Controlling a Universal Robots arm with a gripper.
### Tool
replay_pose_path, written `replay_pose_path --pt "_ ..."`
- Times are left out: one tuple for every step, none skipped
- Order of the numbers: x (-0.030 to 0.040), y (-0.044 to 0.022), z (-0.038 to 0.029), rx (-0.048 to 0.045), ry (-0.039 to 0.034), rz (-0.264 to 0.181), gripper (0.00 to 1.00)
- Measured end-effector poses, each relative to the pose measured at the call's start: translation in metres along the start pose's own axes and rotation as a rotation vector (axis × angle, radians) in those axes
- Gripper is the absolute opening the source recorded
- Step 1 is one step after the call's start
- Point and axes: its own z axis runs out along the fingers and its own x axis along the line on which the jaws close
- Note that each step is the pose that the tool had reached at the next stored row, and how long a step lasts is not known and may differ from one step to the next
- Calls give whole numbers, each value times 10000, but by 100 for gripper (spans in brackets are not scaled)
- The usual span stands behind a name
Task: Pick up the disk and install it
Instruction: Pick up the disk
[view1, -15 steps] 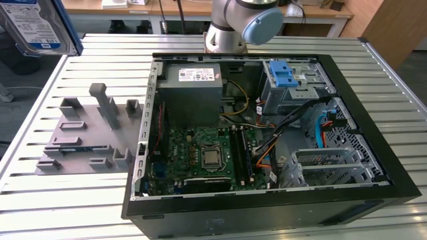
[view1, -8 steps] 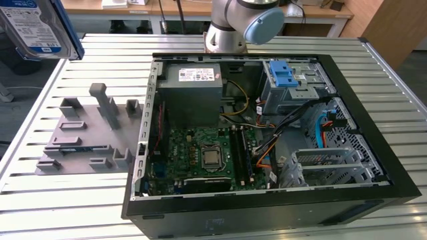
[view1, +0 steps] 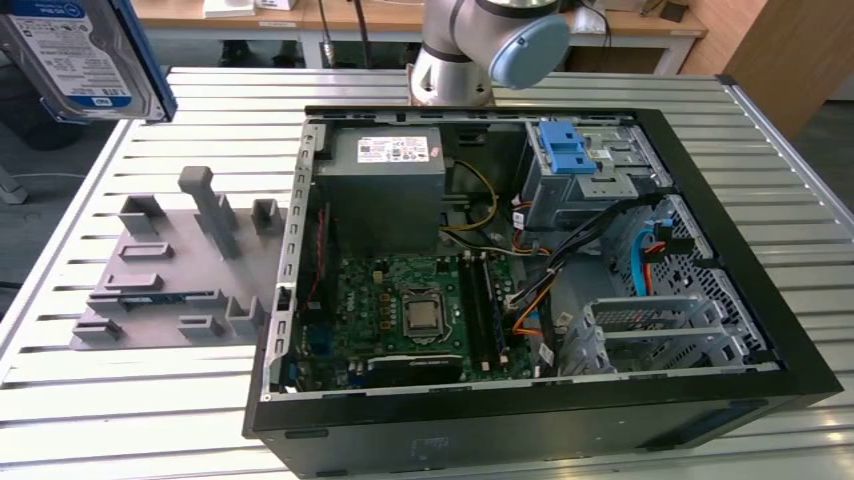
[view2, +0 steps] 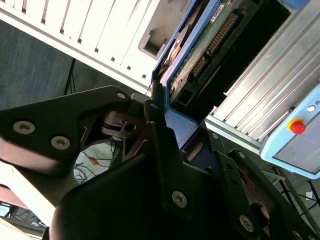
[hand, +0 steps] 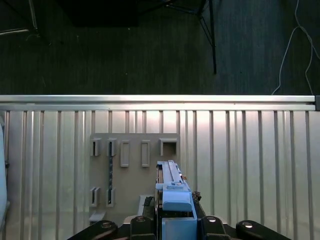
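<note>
- The disk (view1: 80, 55) is at the far left of the exterior view. It is up in the air over the far edge of the table (view1: 120, 400), and its blue and white label shows. It is outside the computer case (view1: 534, 425) and well apart from it.
- The gripper (view2: 175, 117) has hold of the disk. In the second wrist view its black fingers (view2: 156, 120) are closed in tight, one on each side of the disk's blue end. The green underside of the disk shows just past them.
- A flat grey holder (view1: 174, 270) lies on the left part of the table. It has small upright slots and posts on it. In the first wrist view it lies on the table below the held disk.
- The computer case lies on its side in the middle of the table, with its big side open.
- Inside the case, a grey power box (view1: 387, 190) with a white sticker sits at the far left.
- Nearer than the box is a green board (view1: 374, 300) with a square silver chip (view1: 423, 312) in its middle.
- The robot arm (view1: 467, 50) stands on the table just past the far wall of the case.
- Inside the case at the far right is a metal drive bay (view1: 594, 185) with a blue latch (view1: 567, 150) on top.
- Orange wires (view1: 530, 300) and a blue cable (view1: 650, 245) run between the board and the right wall.
- A silver metal cage (view1: 661, 325) sits in the near right corner of the case.
</note>
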Motion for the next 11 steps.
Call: replay_pose_path --pt "6 -10 -1 0 0 -1 37" --pt "11 -19 -1 0 0 -1 37" --pt "17 -29 -2 1 0 0 37" --pt "22 -39 -3 0 0 0 37" --pt "25 -48 -3 -1 0 0 37" --pt "29 -57 -3 1 -1 0 37" --pt "31 -66 -4 1 0 0 37" --pt "33 -74 -5 0 0 0 37" --pt "35 -82 -5 1 0 0 37" --pt "36 -91 -5 0 0 0 37" --pt "38 -100 -5 1 -1 0 37"
